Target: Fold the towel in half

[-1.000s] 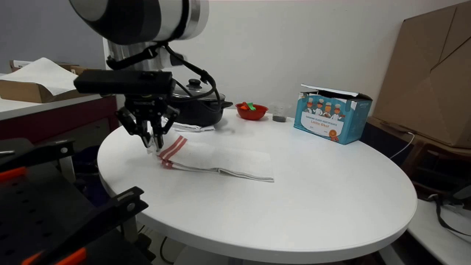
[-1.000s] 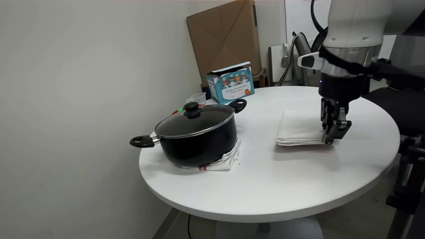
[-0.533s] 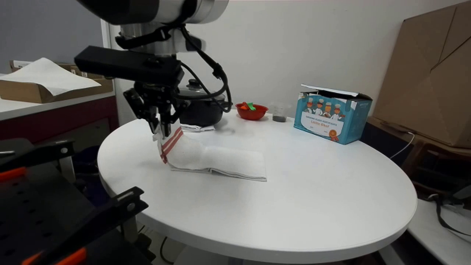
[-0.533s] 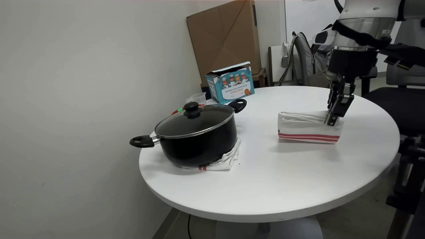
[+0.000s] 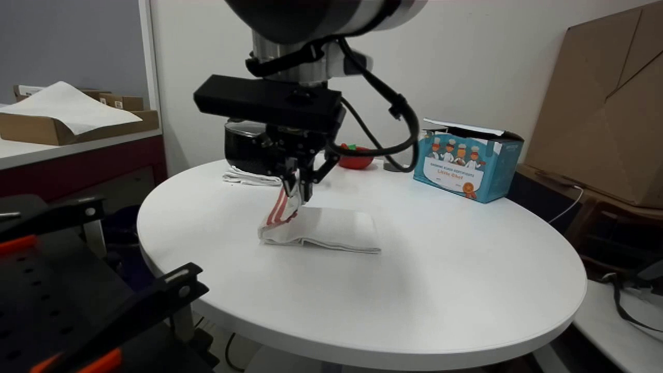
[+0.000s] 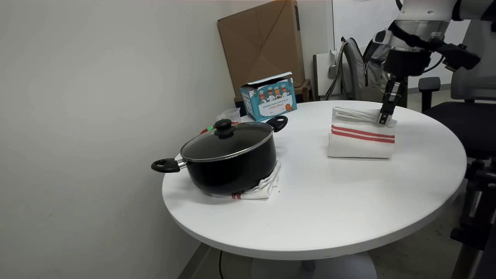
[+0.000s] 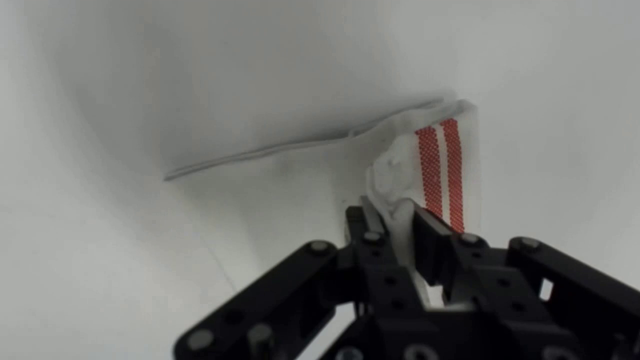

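While the towel (image 6: 363, 134) lies partly flat on the counter (image 6: 317, 219), its striped end is pinched up in the claw (image 7: 398, 217), presumably so it can be laid over the rest. The pot (image 6: 232, 166), on another cloth (image 6: 265, 190), and the box (image 6: 271, 100) stand well apart from it; neither seems in the way.

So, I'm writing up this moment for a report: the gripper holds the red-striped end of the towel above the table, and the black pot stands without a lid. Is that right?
Not quite: the black pot has its lid on, as an exterior view shows. The rest stands: the gripper holds the red-striped end of the towel above the table.
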Available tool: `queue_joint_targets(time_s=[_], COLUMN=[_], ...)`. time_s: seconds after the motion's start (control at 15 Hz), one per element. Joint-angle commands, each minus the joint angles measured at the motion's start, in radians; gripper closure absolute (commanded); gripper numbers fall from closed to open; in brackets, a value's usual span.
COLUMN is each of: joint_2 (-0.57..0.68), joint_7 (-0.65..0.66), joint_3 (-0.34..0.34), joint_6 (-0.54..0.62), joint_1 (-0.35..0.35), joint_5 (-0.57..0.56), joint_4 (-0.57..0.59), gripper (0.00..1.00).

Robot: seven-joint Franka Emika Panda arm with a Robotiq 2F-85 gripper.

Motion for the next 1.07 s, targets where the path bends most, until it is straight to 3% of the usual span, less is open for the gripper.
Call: queue_joint_targets(time_s=[0.0,0.33,0.53,0.73,1.0], joint_2=[0.055,0.134,0.204,0.274,0.398], joint_7=[0.162,0.348,0.447,0.524,0.605], joint_3=[-0.111,-0.301,-0.393,-0.446,-0.486], joint_6=[0.046,0.119,0.204,0.283,0.372], joint_1=[0.132,0.348,0.438,0.474,0.449], joint_5=[-0.117,-0.27,-0.333,-0.356,-0.341], joint_4=[0.144,0.309,0.406,0.486,0.603], gripper=[0.88,0.89,0.89,0.89,0.89])
